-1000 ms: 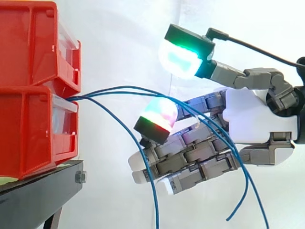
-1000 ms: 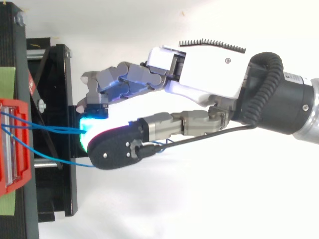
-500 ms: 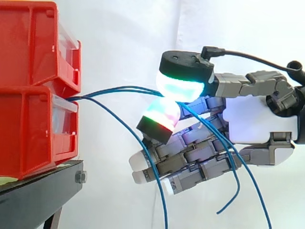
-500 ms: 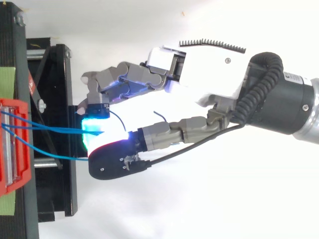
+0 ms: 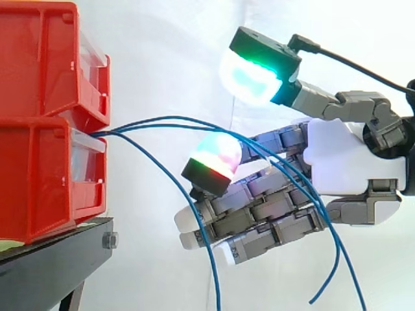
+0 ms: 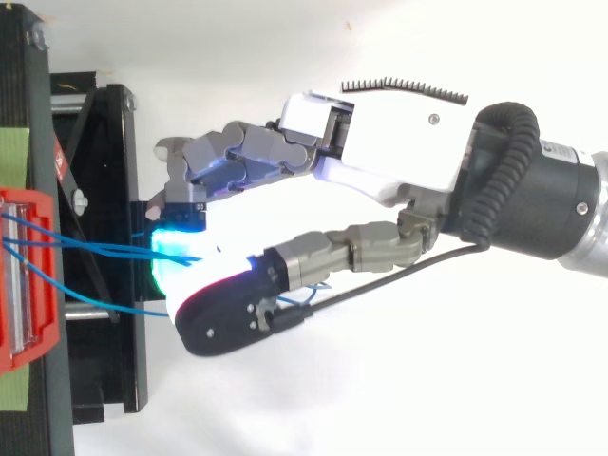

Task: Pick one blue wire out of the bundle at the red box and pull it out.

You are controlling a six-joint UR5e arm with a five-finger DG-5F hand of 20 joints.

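From the lower red box (image 5: 39, 181) at the stand's (image 5: 58, 259) edge, thin blue wires (image 5: 155, 122) arc between the robot hand's (image 5: 350, 168) parted thumb and fingers. They look light, limp and slippery, probably best pinched mid-span.

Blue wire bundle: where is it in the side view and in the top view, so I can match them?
Side view: thin blue wires leave the stacked red plastic bins at left, arc right across the hand and droop to the bottom edge.
Top view: at left, running from the bins right to the hand.
Shared landmark: the red bins.
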